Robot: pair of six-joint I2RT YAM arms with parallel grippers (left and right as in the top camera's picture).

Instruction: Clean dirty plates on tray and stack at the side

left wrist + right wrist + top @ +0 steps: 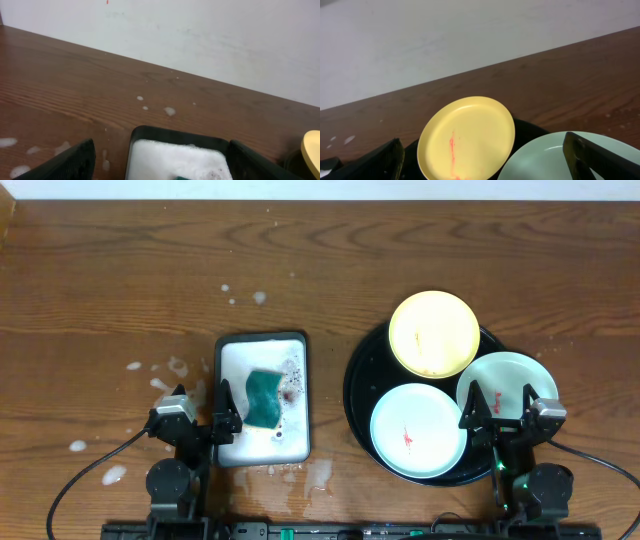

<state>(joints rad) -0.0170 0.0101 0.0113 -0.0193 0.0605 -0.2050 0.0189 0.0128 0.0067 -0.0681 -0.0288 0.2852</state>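
My two dark fingers (70, 162) stand wide apart, holding nothing. Between them lies a dark-rimmed small tray (150, 132) full of white foam (175, 157), with a green sponge (186, 177) just peeking in. Wet flecks (170, 111) dot the desk (60, 75) toward its far edge. A yellow plate (312, 150) shows at the right.

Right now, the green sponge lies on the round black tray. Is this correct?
Not quite. The green sponge lies in the small white tray, to the left of the black tray, not on it. The overhead view shows this.
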